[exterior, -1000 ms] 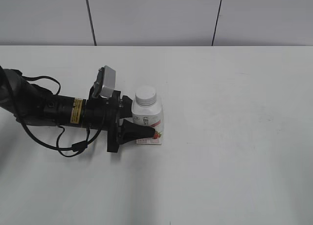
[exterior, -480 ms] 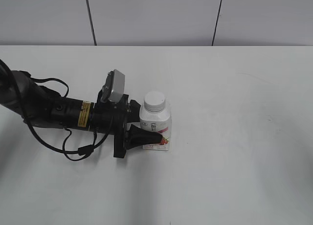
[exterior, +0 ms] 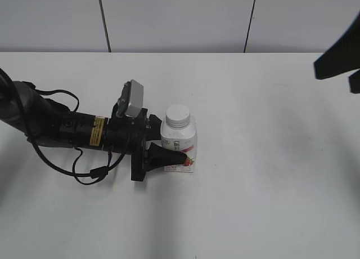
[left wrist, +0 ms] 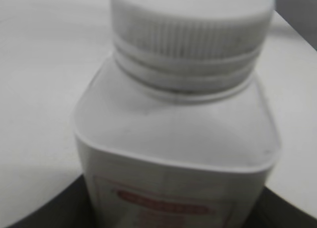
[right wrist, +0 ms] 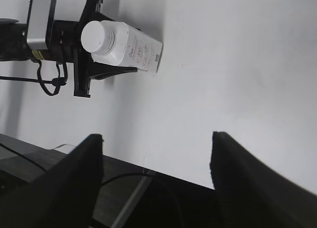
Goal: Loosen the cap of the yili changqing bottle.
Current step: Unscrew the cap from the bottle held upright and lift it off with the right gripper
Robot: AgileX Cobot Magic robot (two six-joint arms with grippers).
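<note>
The yili changqing bottle (exterior: 180, 139) stands upright on the white table, left of centre, with a pink-red label low on its front. Its white ribbed cap (exterior: 178, 116) sits on the neck. My left gripper (exterior: 172, 152) comes in from the left and is shut on the bottle's lower body; both fingers show, the far one partly behind the bottle. In the left wrist view the bottle (left wrist: 173, 139) and cap (left wrist: 190, 20) fill the frame, blurred. My right gripper (exterior: 337, 59) hangs open and empty at the top right, far from the bottle. It also shows in the right wrist view (right wrist: 156, 139), with the bottle (right wrist: 136, 49) at upper left.
The white table (exterior: 270, 186) spreads to the right of the bottle. A grey panelled wall (exterior: 180, 17) runs along the back. The left arm's black cables (exterior: 84, 169) loop on the table. The table's edge and dark floor (right wrist: 148, 198) show below the right gripper.
The left gripper slid the bottle a little to the right and nearer, then held still. The right gripper has come into view at the top right.
</note>
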